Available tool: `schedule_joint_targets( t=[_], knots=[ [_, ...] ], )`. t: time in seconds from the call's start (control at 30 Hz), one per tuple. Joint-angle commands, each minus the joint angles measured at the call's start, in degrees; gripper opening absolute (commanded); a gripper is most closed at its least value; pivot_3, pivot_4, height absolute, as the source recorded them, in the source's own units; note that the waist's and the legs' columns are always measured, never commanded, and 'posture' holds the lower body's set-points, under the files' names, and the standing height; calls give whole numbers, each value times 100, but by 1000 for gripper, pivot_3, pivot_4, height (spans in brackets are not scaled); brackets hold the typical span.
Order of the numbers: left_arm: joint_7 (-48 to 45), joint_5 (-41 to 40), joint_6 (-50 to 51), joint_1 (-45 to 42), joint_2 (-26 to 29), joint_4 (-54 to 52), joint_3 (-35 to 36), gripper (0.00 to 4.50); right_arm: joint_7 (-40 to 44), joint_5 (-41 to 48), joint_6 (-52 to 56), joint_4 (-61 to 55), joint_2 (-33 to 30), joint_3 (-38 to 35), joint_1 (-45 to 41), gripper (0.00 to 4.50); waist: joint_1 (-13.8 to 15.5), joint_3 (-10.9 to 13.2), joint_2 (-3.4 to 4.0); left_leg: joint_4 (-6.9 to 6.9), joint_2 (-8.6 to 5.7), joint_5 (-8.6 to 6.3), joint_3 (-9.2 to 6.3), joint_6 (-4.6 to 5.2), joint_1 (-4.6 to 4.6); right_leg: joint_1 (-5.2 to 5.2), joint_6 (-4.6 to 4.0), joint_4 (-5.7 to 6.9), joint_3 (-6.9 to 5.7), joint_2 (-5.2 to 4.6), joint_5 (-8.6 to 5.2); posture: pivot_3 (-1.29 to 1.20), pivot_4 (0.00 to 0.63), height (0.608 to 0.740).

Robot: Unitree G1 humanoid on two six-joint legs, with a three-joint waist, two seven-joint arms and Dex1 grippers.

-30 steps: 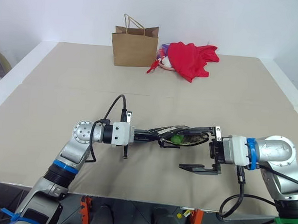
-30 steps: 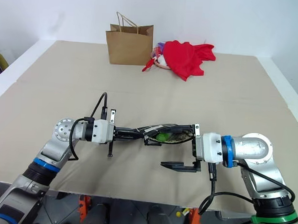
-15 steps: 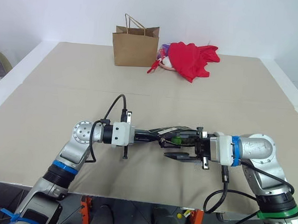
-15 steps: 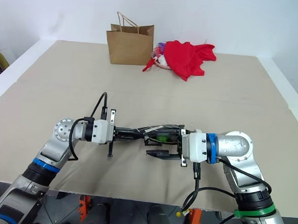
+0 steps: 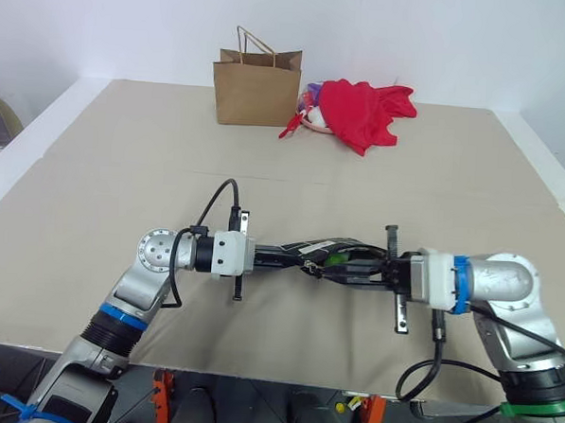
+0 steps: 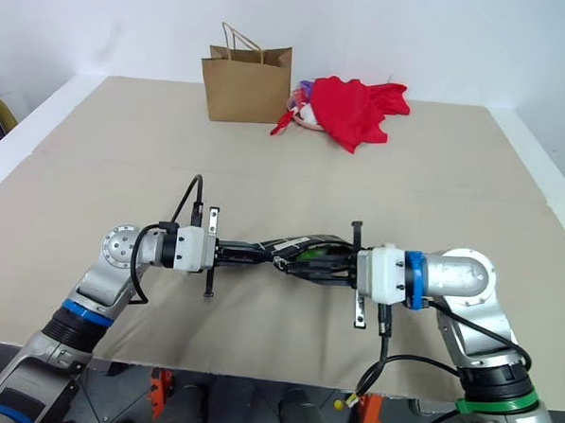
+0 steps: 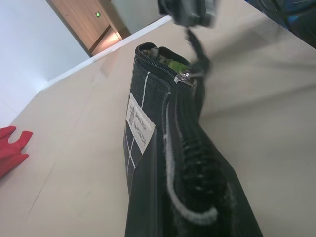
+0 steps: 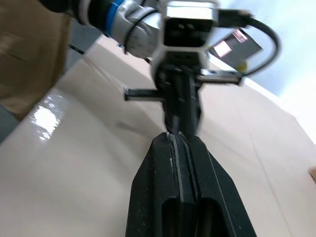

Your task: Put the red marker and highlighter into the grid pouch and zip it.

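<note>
Zipping step. Flat black white-gridded fabric pouch (image 5: pixel 332 252) clamped in left gripper (image 5: pixel 299 261); lime-green highlighter (image 5: pixel 336 262) inside. Right gripper (image 5: pixel 329 272) pinched shut at zipper pull (image 7: pixel 186 74); hold unconfirmed. Next: draw pull along mouth.

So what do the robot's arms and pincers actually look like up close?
Both arms are silver metal tubes with round joints and white wrist blocks. The left gripper and the right gripper each have two slim black fingers. A blue band rings each arm, the right arm also has a green one lower down, and a black cable loops loose beside each wrist.
</note>
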Motion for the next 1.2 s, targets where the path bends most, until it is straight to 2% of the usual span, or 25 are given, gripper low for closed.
schedule_joint_targets(
  t=[0.03,0.6,1.03,1.13,1.2],
  knots=[
    [-26,-35,-157,-33,85,-33,126,0,36,142,-14,-12,-225,-413,162,70,-1,0,0,0,0,0,0,0,0,0,0,0,0,0,0,0,150,740],
    [-176,-5,-633,-224,287,680,246,0,95,21,-117,445,-713,-1081,770,70,-3,0,0,1,0,0,0,0,0,0,0,0,0,0,0,0,150,740],
    [-306,-228,-688,-162,294,600,301,0,-173,-186,52,594,-890,-1195,1014,70,-6,0,0,2,0,0,0,0,0,1,1,0,0,0,0,0,150,740],
    [-444,-279,-732,-133,408,672,359,0,-356,-453,170,772,-1071,-1317,1147,70,-5,0,0,2,0,0,0,0,0,0,1,0,0,0,0,0,150,740],
    [-553,-360,-669,-123,476,646,377,0,-607,-255,553,572,-1035,-1466,1177,70,-8,0,1,1,0,0,0,0,1,0,1,0,0,0,-1,0,150,740]
  ],
)
